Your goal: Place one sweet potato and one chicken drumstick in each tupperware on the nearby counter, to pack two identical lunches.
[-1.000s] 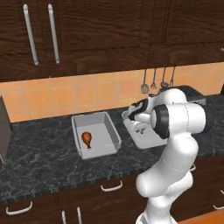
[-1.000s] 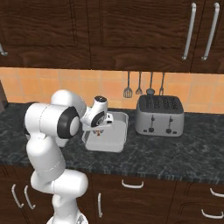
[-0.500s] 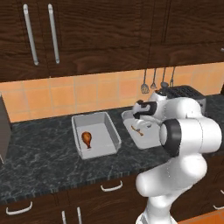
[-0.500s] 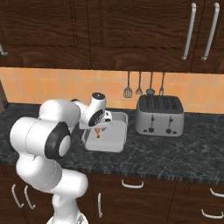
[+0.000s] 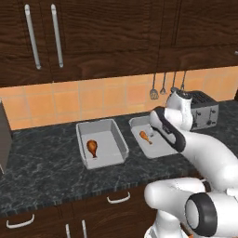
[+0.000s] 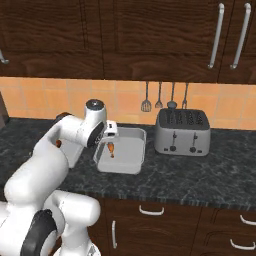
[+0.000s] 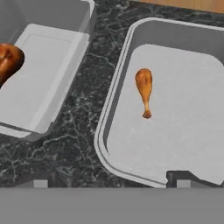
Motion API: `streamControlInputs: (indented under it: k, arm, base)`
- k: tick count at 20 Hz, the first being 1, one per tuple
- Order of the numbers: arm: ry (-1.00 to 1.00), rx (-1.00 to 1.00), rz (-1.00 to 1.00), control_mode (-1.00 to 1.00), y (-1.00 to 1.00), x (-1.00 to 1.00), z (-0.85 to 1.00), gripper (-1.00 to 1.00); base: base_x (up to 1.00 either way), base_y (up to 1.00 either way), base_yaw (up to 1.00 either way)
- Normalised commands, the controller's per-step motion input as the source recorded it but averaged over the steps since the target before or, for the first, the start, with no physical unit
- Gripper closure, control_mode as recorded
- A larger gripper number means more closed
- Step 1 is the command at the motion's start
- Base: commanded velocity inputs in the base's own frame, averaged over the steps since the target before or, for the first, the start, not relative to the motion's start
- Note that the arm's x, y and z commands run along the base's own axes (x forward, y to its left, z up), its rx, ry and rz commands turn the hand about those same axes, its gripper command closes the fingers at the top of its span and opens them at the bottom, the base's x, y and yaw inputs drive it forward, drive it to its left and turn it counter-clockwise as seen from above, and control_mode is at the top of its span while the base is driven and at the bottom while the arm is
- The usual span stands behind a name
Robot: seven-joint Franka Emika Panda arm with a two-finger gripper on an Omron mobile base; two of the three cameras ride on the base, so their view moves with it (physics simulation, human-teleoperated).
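Observation:
Two pale tupperware tubs stand side by side on the dark counter [image 5: 46, 167]. A chicken drumstick [image 5: 92, 147] lies in the left tub [image 5: 111, 144]. The right tub [image 5: 153, 146] holds a second drumstick [image 5: 145, 136]. My gripper [image 5: 155, 128] hovers just above the right tub, open, with nothing between its fingers. The hand view looks down on that drumstick [image 7: 144, 89] lying loose on the tub floor [image 7: 183, 113], with the gripper [image 7: 109, 181] apart from it. The left tub [image 7: 43, 78] and its drumstick [image 7: 8, 61] sit at that view's left. The sweet potato is out of view.
A silver four-slot toaster [image 6: 181, 132] stands right of the tubs, close to the right tub [image 6: 127, 150]. Kitchen utensils [image 6: 160, 97] hang on the orange tiled wall behind. A dark appliance [image 5: 3, 139] stands at the counter's far left. Wooden cabinets hang overhead.
The jaws went from nearly closed to wide open, and the drumstick now lies loose in the right tub. The arm's elbow has swung down towards the cameras.

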Motion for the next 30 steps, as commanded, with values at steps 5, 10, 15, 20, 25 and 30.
streamControlInputs:
  k: [5,10,15,20,25,30]
  arm:
    - [-0.17,0.0,-0.15,-1.0,0.03,-0.98,0.72,-1.0]
    - [-0.17,-0.02,-0.17,-1.0,0.02,-1.0,0.61,-1.0]
    - [-0.14,0.0,-0.1,-1.0,0.0,-1.0,0.66,-1.0]
    - [-0.05,0.0,-0.04,1.0,-0.02,-0.6,0.31,-1.0]
    - [0.0,0.0,0.0,1.0,0.0,0.0,0.0,-1.0]
    - [0.0,0.0,0.0,1.0,0.0,0.0,0.0,-1.0]
  base:
    - [0.0,0.0,0.0]
    - [0.0,0.0,0.0]
    - [0.0,0.0,0.0]
    - [-0.4,-0.11,0.0]
    - [-1.0,-0.8,-0.09]
    - [-1.0,-1.0,-0.04]
